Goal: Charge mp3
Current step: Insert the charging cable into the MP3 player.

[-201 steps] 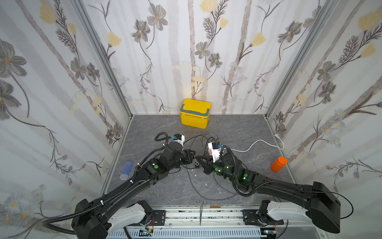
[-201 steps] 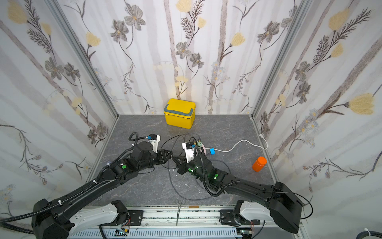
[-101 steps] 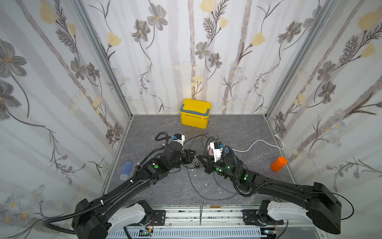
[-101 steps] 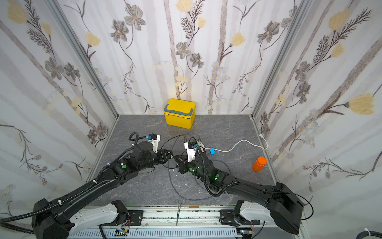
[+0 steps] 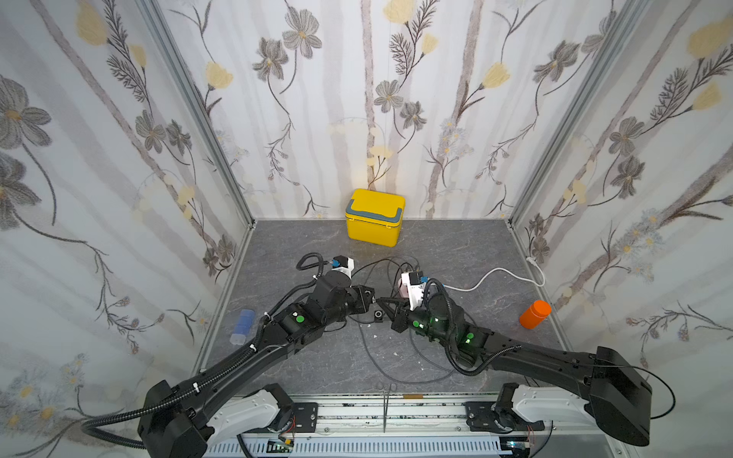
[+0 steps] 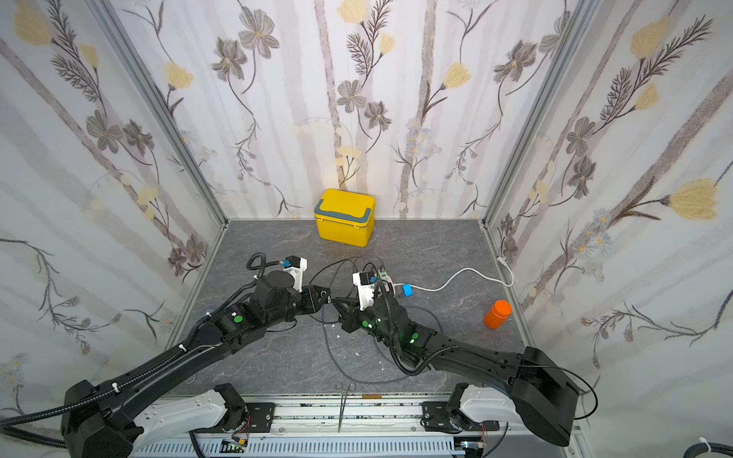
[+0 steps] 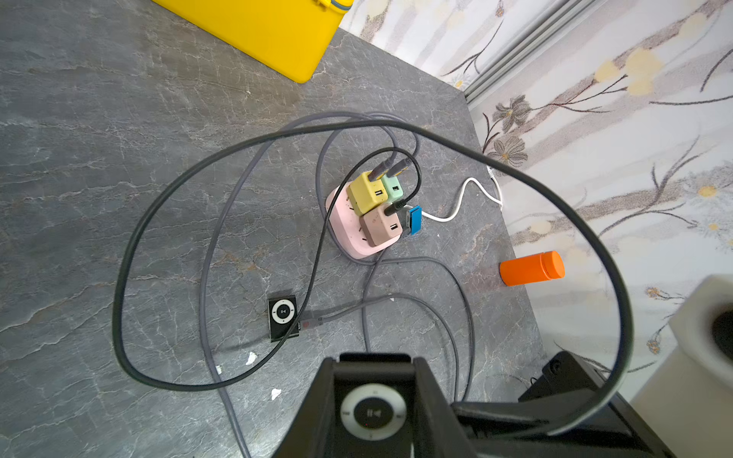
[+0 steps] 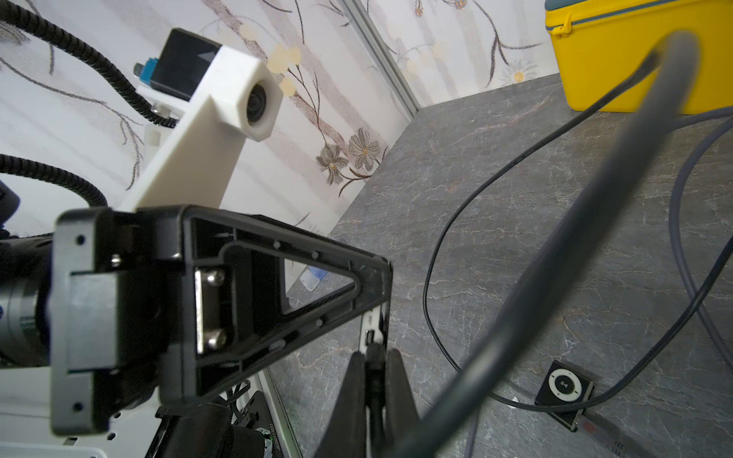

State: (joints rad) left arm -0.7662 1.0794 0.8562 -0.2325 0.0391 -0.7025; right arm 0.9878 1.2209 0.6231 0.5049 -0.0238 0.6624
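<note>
**A:** Two mp3 players show here. Take me across from the left?

**B:** Far left, a pale blue bottle sits on the grey table by the wall. Next comes the left gripper. Its jaws are narrow and clamped on the sides of the black mp3 player, which is held off the table with its control wheel facing the wrist camera.

**A:** And the other player?

**B:** The second mp3 player lies flat on the table, near where the two grippers meet. The plug of a grey cable rests against its side.

**A:** The right gripper?

**B:** The right gripper meets the left one tip to tip at mid-table. Its jaws are pinched on the plug of the black cable. That plug sits right at the held player's edge, but I cannot tell whether it is in the port.

**A:** Further right?

**B:** The black cable runs to a brown charger on the pink power strip, beside a yellow one and a green one. An orange bottle sits near the right wall.
</note>
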